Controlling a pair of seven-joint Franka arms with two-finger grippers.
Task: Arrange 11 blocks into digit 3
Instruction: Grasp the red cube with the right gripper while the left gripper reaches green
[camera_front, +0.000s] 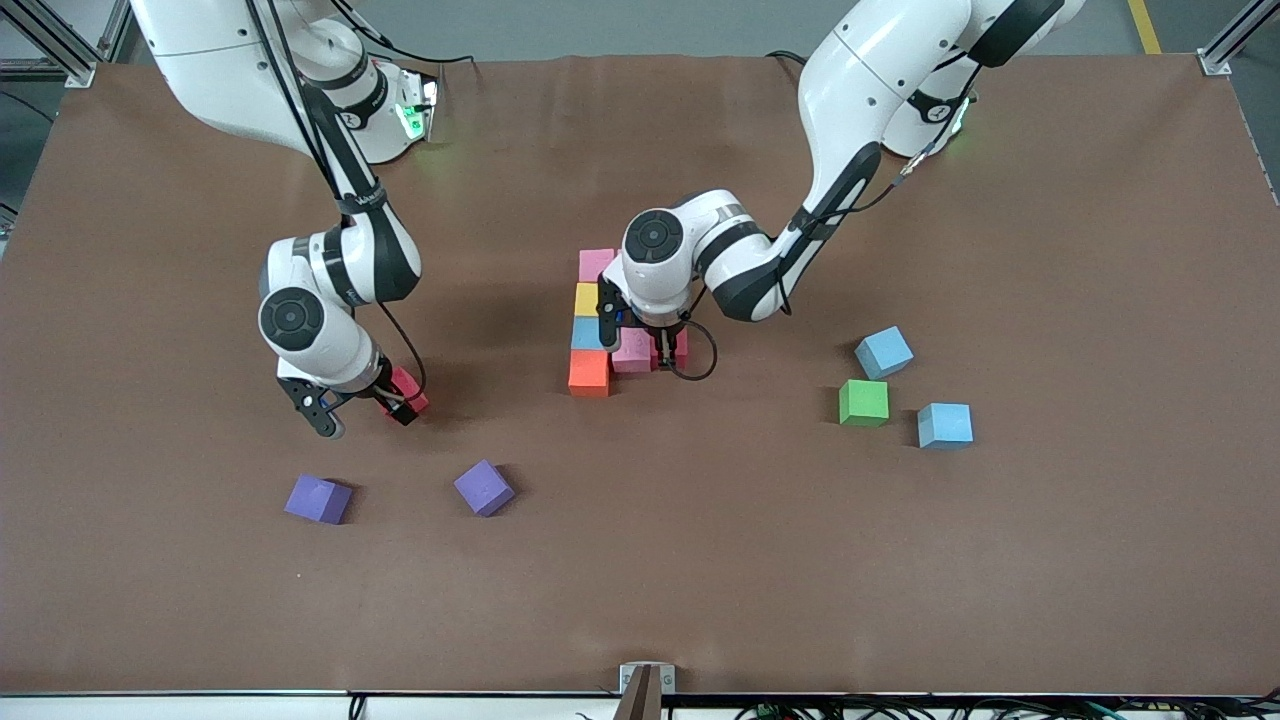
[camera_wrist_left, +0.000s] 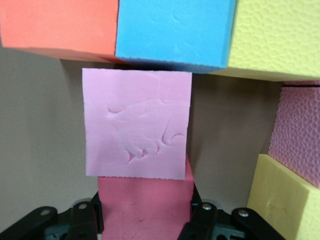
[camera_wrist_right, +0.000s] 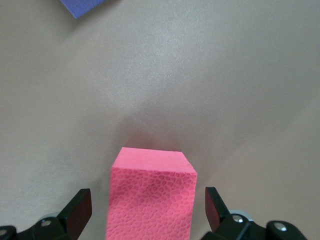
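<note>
The partly built digit 3 sits mid-table as a column: a pink cube farthest from the front camera, then a yellow cube, a blue cube and an orange cube nearest that camera. A second pink cube touches the blue cube on its side toward the left arm's end of the table.

The left gripper is down at this pink cube, its fingers closed on a red cube that lies against the pink cube, continuing the bar outward from the column. In the left wrist view another yellow cube and another pink cube lie beside this bar, touching each other.

Toward the right arm's end of the table from the column, the right gripper is low over a second red cube. Its fingers stand wide apart on either side of that cube with a gap on each side, gripping nothing.

Two purple cubes lie nearer the front camera than the column, at the right arm's end. Toward the left arm's end, a green cube lies between two light blue cubes, all three apart.
</note>
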